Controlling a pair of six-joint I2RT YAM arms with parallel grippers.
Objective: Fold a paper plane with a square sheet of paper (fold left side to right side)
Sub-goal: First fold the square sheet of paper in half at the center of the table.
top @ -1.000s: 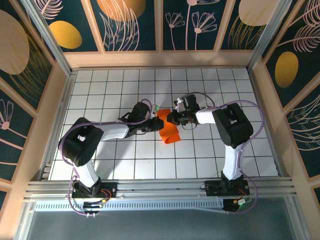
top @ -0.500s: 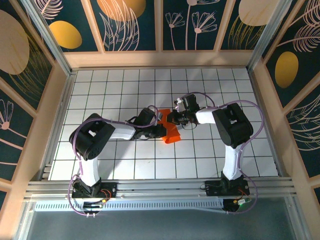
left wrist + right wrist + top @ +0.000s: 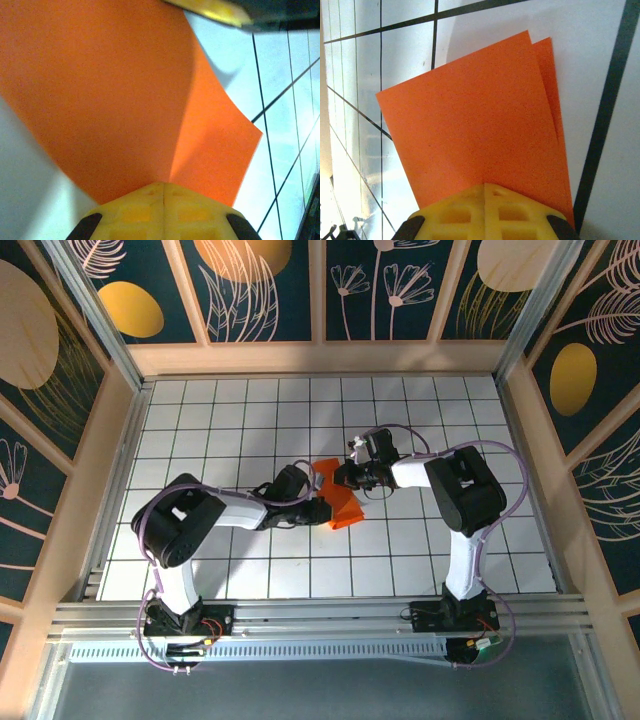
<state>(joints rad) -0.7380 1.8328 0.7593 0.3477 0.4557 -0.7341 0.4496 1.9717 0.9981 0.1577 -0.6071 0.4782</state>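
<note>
2 arms low, left hand [image 3: 322, 508] pressing on and right hand [image 3: 342, 478] tight on the square sheet of paper [image 3: 347, 508]

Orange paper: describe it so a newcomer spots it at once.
Look at the white gridded table inside the wooden enclosure. Near its middle, where the left gripper and right gripper meet, the left one presses on and the right one pinches the square sheet of paper, folded over. It is the one bright orange thing on the white tiles.

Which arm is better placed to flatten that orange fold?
Probably left: the left hand presses on the curved, lifted part of the orange sheet and could lower it, while the right hand clamps the layered far end.
</note>
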